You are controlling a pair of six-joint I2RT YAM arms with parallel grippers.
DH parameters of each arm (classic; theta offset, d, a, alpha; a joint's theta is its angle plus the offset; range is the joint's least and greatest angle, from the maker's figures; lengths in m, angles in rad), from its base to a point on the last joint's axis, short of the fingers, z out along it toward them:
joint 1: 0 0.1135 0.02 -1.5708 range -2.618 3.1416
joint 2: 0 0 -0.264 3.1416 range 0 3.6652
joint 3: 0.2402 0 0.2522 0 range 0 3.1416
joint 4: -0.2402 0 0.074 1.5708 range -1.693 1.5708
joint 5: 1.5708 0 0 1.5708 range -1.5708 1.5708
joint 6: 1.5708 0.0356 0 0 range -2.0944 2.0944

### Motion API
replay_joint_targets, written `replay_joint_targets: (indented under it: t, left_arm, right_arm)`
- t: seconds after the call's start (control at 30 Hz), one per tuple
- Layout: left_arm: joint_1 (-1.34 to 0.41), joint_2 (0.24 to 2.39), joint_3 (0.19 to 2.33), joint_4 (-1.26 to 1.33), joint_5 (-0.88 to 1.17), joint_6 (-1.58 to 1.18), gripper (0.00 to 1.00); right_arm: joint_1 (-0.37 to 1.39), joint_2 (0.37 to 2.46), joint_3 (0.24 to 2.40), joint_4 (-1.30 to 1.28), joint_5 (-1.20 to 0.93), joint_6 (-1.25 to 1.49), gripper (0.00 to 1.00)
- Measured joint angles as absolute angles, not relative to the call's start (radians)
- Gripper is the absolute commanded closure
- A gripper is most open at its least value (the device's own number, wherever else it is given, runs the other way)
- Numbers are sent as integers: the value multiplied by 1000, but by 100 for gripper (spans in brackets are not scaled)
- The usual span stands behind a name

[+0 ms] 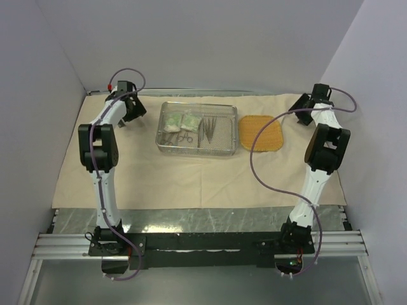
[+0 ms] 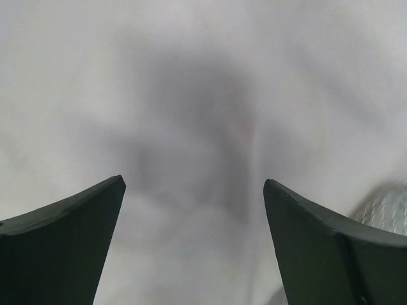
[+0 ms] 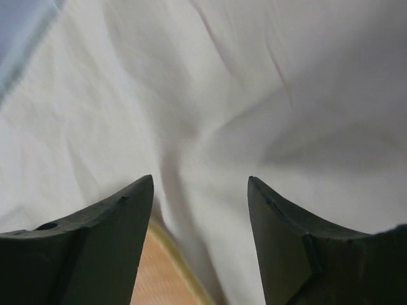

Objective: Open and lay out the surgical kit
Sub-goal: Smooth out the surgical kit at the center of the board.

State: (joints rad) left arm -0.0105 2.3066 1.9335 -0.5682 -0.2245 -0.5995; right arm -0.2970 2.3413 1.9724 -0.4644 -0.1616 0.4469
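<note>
Centrally, mesh tray (image 1: 197,152) on beige cloth (image 1: 191,184), between left fingers (image 2: 63,241) and right fingers (image 3: 95,241), both pairs spread, empty

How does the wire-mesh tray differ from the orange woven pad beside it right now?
The wire-mesh tray is silvery steel; the woven pad is orange. The tray is a walled rectangle holding instruments and packets; the pad is a flat, bare rounded square. The tray is the larger. Both lie on the beige cloth.
</note>
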Motion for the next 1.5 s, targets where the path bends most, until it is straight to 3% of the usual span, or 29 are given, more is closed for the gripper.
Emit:
replay_joint_targets:
  t: [0.23, 0.43, 0.67, 0.9, 1.5]
  left_arm:
    - [-4, 1899, 1556, -590, -310, -617, 1]
    - [-4, 1613, 1228, -576, -337, -648, 1]
    - [-4, 1573, 1021, -567, -317, -698, 1]
    - [-4, 1573, 950, -566, -300, -760, 1]
    - [33, 1469, 802, -746, -290, -929, 3]
  right_arm:
    - [-204, 1861, 1485, -472, -13, 439, 17]
    - [39, 1509, 1162, -443, 33, 437, 14]
    - [279, 1485, 921, -432, 9, 438, 12]
    - [400, 1489, 819, -429, -8, 464, 11]
    - [419, 1394, 705, -465, -19, 539, 6]
